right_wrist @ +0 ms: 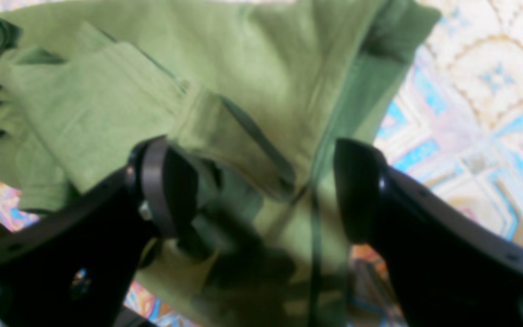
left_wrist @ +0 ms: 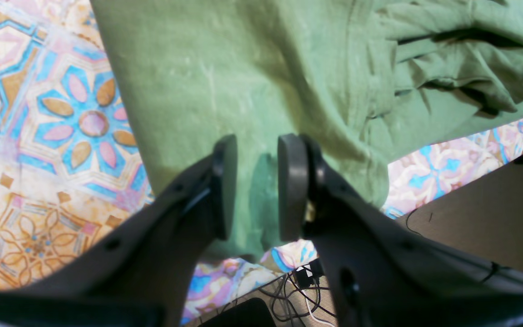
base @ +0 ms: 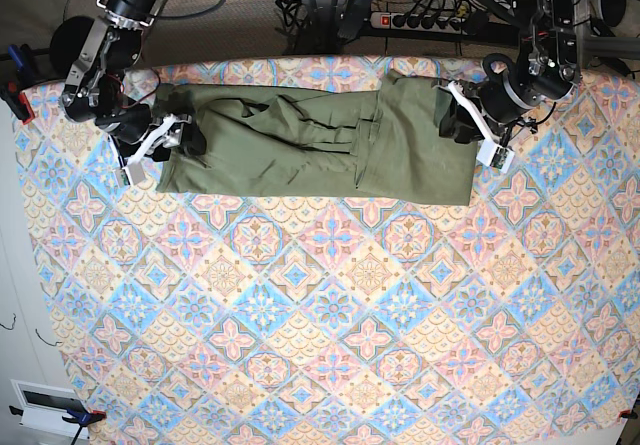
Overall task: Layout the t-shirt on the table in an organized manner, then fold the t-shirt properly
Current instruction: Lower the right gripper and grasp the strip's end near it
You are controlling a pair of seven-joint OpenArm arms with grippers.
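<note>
The olive-green t-shirt point(base: 300, 150) lies spread in a long rectangle along the far side of the table point(base: 320, 315), with wrinkled folds in its left half. My left gripper point(base: 458, 117) sits at the shirt's right end. In the left wrist view its jaws point(left_wrist: 256, 145) stand a little apart over flat cloth point(left_wrist: 243, 68) by the table edge, pinching nothing. My right gripper point(base: 183, 135) is at the shirt's bunched left end. In the blurred right wrist view it point(right_wrist: 252, 150) is wide open, straddling folded cloth point(right_wrist: 266, 59).
Beyond the far table edge are a power strip and cables point(base: 430, 15), also seen below the edge as cables point(left_wrist: 307, 290). Clamps point(base: 15, 95) grip the left edge. A white box point(base: 45, 405) sits at the near left corner. Patterned cloth point(left_wrist: 61, 136) lies bare beside the shirt.
</note>
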